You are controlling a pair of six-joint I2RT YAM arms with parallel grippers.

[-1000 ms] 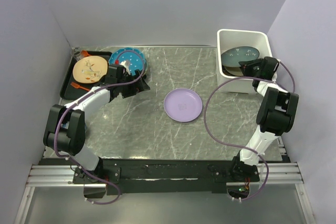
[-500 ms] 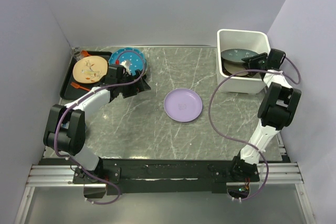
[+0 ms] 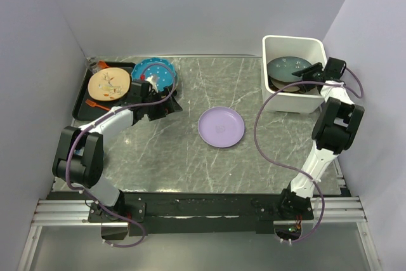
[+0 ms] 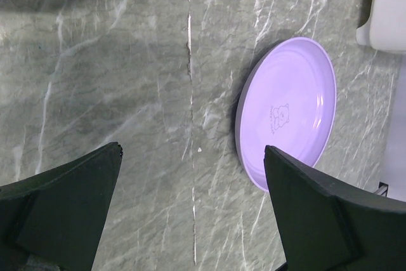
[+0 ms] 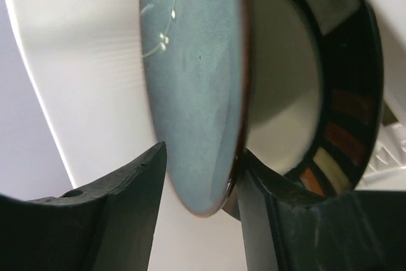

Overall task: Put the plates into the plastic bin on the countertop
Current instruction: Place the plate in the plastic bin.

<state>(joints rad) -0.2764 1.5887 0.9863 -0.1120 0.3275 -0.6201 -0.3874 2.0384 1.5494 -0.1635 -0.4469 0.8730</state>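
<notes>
Right gripper (image 5: 203, 153) astride blue-grey plate (image 5: 190, 61) atop striped plate (image 5: 285, 93) in plastic bin (image 5: 76, 61); grip unclear.

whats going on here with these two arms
The right gripper straddles the rim of a blue-grey plate inside the white bin, atop a striped-rim plate; whether it grips is unclear. The left gripper hangs open over the countertop beside the teal dotted plate. The lavender plate lies mid-counter, not yet binned.
</notes>
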